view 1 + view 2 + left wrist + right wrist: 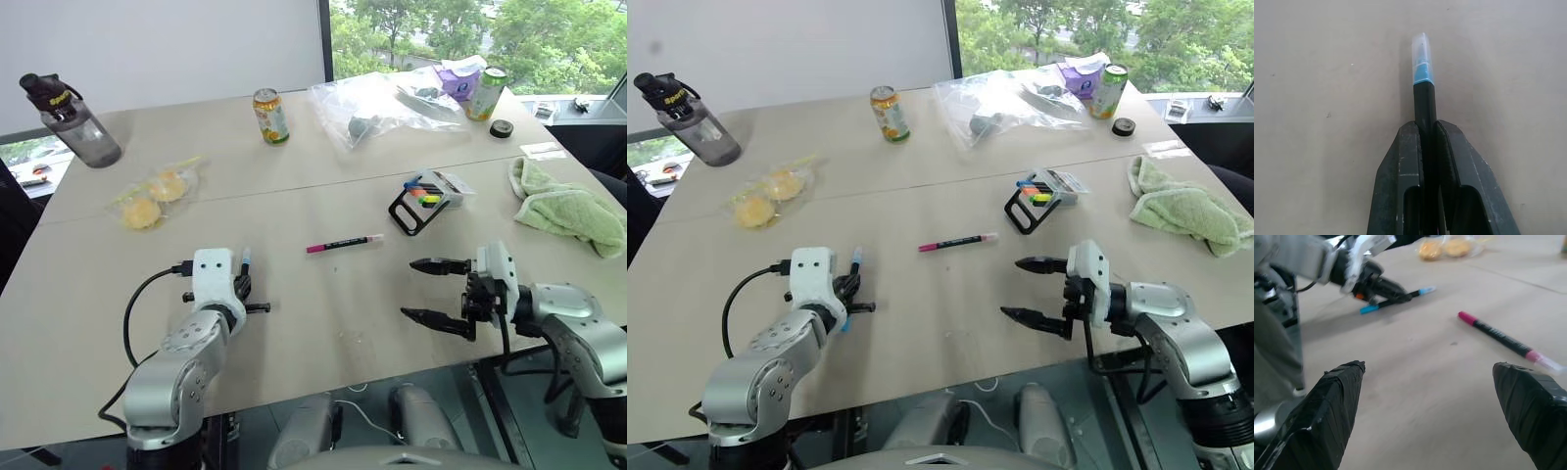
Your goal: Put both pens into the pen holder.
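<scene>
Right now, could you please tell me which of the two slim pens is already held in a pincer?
The black-barrelled pen with light-blue ends, clamped in the left pincer; the magenta pen lies free on the table.

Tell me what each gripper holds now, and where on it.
The left gripper is shut on the black pen, gripping mid-barrel, both blue ends sticking out. The right gripper is open and holds nothing.

Black pen (1424,105) clamped, pink pen (343,243) flat, holder (409,211) beyond.
</scene>
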Available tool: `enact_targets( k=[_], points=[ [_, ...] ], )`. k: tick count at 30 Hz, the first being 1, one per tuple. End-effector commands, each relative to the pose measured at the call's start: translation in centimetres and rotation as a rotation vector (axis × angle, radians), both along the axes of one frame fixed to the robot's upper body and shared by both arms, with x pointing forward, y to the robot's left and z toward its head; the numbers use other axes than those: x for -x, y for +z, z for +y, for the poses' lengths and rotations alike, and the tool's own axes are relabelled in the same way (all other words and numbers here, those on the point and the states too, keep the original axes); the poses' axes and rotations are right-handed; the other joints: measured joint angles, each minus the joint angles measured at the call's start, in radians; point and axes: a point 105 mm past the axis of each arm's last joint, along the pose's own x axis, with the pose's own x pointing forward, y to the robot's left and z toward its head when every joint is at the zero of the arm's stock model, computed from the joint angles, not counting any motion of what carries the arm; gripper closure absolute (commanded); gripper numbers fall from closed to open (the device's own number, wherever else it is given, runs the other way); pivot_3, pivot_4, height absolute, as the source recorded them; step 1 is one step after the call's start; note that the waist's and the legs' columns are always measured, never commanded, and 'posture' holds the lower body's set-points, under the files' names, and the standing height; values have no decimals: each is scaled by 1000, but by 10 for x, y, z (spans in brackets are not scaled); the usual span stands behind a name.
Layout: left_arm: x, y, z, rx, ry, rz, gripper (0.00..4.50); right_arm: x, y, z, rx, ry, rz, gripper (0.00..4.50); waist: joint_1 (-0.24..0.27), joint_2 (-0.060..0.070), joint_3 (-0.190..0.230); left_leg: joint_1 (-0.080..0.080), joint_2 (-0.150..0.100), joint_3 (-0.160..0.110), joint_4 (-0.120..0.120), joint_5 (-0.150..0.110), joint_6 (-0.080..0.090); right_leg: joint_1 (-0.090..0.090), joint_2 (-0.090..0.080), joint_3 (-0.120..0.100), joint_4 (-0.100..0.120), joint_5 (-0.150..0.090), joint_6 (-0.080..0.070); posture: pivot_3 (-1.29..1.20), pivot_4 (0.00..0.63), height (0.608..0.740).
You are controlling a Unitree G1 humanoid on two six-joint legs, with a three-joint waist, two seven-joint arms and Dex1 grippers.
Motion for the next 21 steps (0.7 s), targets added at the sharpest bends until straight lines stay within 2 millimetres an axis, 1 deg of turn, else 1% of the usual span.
enact_targets(
  k=[1,3,5,7,9,11,15,17,21],
  points=[
    [-4,34,-20,151,-163,-223,4477,-4,18,20,-77,-3,-11,0,6,-2,1,-1,0,0,0,0,0,0,0,0,0,0,0,0,150,739],
    [-2,49,-30,264,-234,-305,4477,-4,22,30,-114,5,21,0,15,-4,2,-3,0,-1,1,0,0,-2,0,-1,-1,0,0,0,150,739],
    [10,68,-48,365,-394,-388,4477,-5,31,42,-158,18,52,0,20,-5,3,-6,0,-2,1,0,0,-4,-1,-3,-2,0,-1,0,150,739],
    [22,79,-59,415,-517,-431,4477,-9,39,50,-195,19,92,0,19,-5,3,-11,0,-3,2,0,0,-10,-1,-4,-2,1,-1,0,150,739],
    [27,88,-63,475,-579,-473,4477,-10,45,56,-218,25,143,0,19,-5,3,-16,-1,-3,2,0,0,-14,-1,-3,-2,1,-1,0,150,739],
    [26,97,-63,526,-598,-512,4477,-9,46,61,-199,36,180,0,21,-5,3,-16,-1,-3,2,0,0,-14,-1,-4,-2,1,-1,0,150,739],
    [30,123,-70,730,-688,-608,4477,1,51,76,-171,132,252,0,20,-5,3,-18,-1,-4,2,0,1,-15,-1,-4,-2,1,-1,0,150,739],
    [34,128,-75,792,-748,-611,4477,2,55,85,-166,169,295,0,14,-5,3,-18,-1,-4,2,0,1,-15,-1,-4,-2,1,-1,0,150,739],
    [40,129,-81,843,-850,-563,4477,8,65,96,-152,281,379,0,9,-4,3,-18,-1,-4,1,0,1,-16,-1,-4,-1,1,-1,0,150,739]
  ],
)
